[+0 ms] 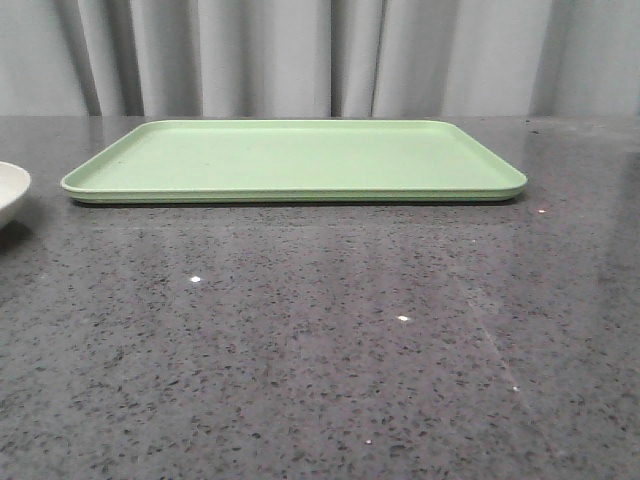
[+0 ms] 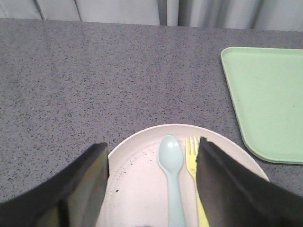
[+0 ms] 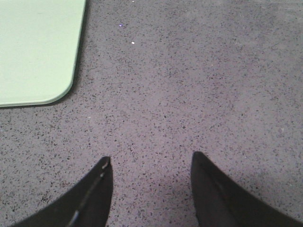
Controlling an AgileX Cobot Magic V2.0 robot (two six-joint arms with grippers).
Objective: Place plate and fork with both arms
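The cream-white plate lies on the dark speckled table; only its rim shows at the front view's left edge. Inside it lie a pale blue spoon and the yellow fork, side by side, the fork partly hidden behind one finger. My left gripper is open above the plate, its fingers apart over the spoon and fork, holding nothing. My right gripper is open and empty above bare table, to the right of the tray corner. Neither arm shows in the front view.
A rectangular light green tray lies at the middle back of the table; its corner shows in the left wrist view and the right wrist view. Grey curtains hang behind the table.
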